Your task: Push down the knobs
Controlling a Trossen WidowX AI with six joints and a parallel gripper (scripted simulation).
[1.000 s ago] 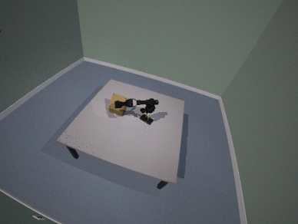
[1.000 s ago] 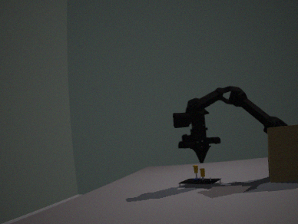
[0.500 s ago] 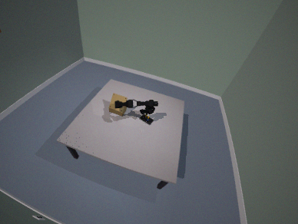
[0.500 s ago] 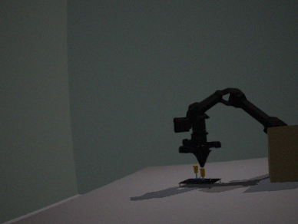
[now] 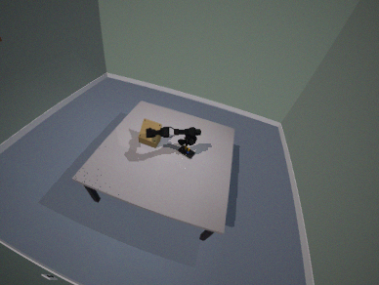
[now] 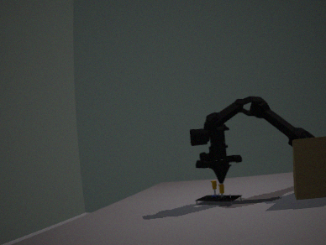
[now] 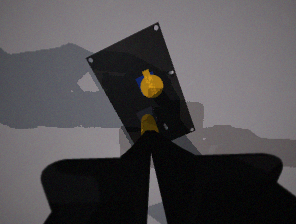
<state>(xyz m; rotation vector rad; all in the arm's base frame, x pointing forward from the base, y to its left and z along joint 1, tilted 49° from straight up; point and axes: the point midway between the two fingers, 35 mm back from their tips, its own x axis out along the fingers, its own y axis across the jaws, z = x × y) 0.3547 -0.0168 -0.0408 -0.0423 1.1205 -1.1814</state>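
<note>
The dark circuit board (image 5: 189, 154) (image 6: 206, 199) (image 7: 125, 57) stands on short legs on the table. One yellow knob (image 6: 213, 185) (image 7: 151, 86) stands high on its shaft above a blue potentiometer (image 6: 215, 195) (image 7: 139, 80). The other yellow knob (image 6: 222, 189) (image 7: 149, 123) sits lower in the exterior view, and its potentiometer is mostly hidden. My gripper (image 6: 221, 182) (image 7: 149, 134) is shut with nothing between the fingers and points straight down. Its tips are right at the top of the lower knob; whether they touch it I cannot tell. In the wrist view the tips cover part of that knob.
The arm's base stands on a yellowish box (image 5: 150, 133) (image 6: 310, 168) on the table (image 5: 147, 181) (image 6: 168, 226). The higher knob stands close beside the fingertips. The arm's shadow falls across the board and the table.
</note>
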